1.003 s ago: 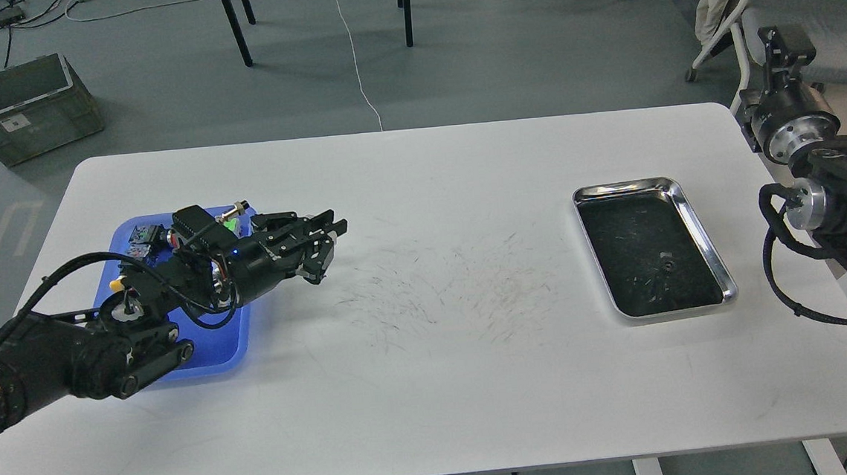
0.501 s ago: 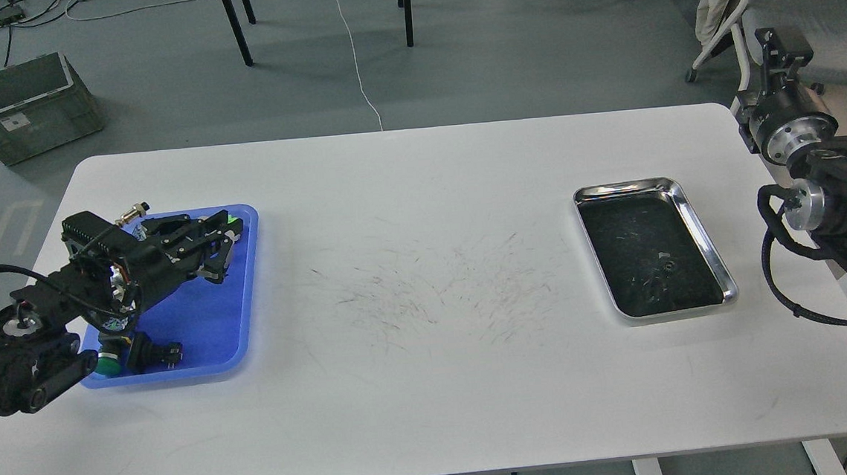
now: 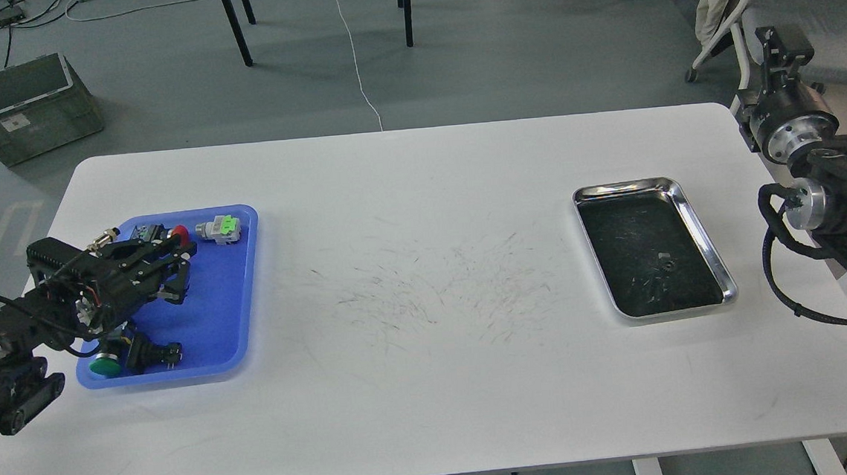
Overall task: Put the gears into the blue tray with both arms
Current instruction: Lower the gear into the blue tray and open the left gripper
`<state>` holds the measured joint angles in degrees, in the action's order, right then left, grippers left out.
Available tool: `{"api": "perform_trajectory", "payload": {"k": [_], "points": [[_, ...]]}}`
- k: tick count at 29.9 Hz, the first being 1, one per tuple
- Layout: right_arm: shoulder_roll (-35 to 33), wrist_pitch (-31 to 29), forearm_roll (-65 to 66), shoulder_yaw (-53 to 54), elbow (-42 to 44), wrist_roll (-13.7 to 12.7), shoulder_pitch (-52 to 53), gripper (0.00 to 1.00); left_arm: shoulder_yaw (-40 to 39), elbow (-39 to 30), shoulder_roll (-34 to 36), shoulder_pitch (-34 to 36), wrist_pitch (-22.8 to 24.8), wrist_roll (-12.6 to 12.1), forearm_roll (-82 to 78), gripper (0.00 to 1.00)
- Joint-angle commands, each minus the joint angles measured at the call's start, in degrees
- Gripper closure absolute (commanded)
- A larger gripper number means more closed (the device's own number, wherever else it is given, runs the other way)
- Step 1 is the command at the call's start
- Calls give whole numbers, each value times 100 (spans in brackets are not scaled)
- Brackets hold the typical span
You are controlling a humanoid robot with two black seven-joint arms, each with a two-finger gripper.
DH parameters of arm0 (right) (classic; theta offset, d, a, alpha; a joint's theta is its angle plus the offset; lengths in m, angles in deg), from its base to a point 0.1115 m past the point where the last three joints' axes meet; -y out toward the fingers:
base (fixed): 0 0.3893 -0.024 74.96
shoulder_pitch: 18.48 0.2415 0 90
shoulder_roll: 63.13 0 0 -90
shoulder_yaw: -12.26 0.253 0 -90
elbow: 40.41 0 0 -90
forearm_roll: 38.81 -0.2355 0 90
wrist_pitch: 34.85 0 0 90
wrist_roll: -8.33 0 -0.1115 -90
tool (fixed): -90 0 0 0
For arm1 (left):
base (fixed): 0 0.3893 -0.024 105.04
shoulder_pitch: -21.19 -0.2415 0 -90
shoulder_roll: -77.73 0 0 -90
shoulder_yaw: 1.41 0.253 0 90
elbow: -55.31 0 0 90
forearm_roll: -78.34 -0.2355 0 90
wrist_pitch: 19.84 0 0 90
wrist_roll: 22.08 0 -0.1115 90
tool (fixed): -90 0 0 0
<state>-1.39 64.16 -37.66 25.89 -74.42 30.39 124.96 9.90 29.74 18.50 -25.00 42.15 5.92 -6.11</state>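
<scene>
A small gear (image 3: 668, 266) lies in the steel tray (image 3: 690, 208) at the surface's right; the blue tray (image 3: 212, 312) sits far left. My right arm is nearer it, its tool's state unreadable; my left tool (image 3: 176, 273) hovers open over blue.

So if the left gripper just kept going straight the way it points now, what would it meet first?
The left gripper points right, over the blue tray. Straight on, it would likely cross the tray's right rim, then bare white table. Its height is unclear, so it may pass over the rim.
</scene>
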Motion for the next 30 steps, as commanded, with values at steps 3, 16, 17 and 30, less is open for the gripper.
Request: {"api": "perform_trajectory", "payload": {"k": [3,16,17,30], "points": [[-5,-5,0,-1,0,0,0,6,-6,26,-10,-180,1,0,7,79],[4,-5,0,-1,9,0,0,6,-68,-150,-36,-180,1,0,95,56],[4,-5,0,-9,9,0,0,6,-68,-150,-36,-180,1,0,130,53],[30,-5,0,-1,18,0,0,6,-279,-159,-1,-162,1,0,885,16]]}}
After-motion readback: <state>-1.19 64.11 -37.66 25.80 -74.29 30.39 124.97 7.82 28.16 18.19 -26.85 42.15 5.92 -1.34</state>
